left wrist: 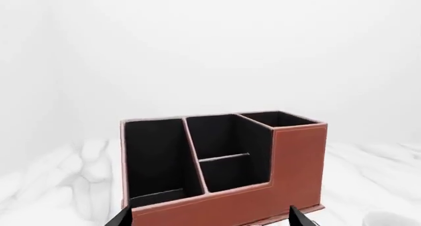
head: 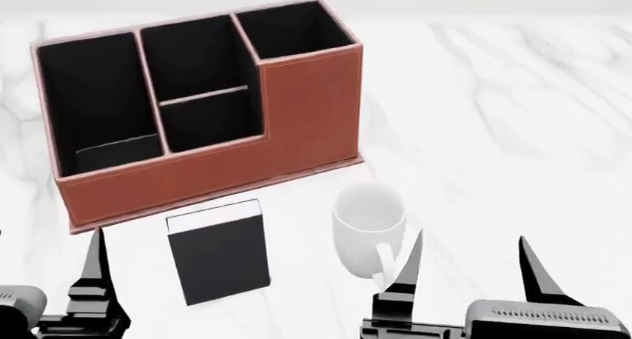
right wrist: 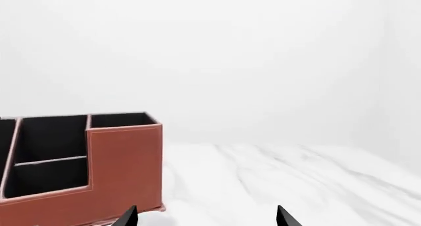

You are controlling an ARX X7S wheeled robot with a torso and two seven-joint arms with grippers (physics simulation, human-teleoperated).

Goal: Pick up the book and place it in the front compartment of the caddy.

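Note:
The black book (head: 219, 257) with a white page edge stands upright on the marble table, just in front of the reddish-brown caddy (head: 306, 109). The caddy's black compartments are empty. My left gripper (head: 47, 261) is open and empty, low at the near left of the book. In the left wrist view the left gripper (left wrist: 210, 218) faces the caddy (left wrist: 296, 167); the book is out of that view. My right gripper (head: 472, 269) is open and empty to the right of the book. In the right wrist view the right gripper (right wrist: 205, 217) sits right of the caddy (right wrist: 125, 167).
A white mug (head: 371, 224) stands between the book and my right gripper, close to the right gripper's left finger (head: 407, 261). The white marble tabletop (head: 513, 117) stretches to the right of the caddy.

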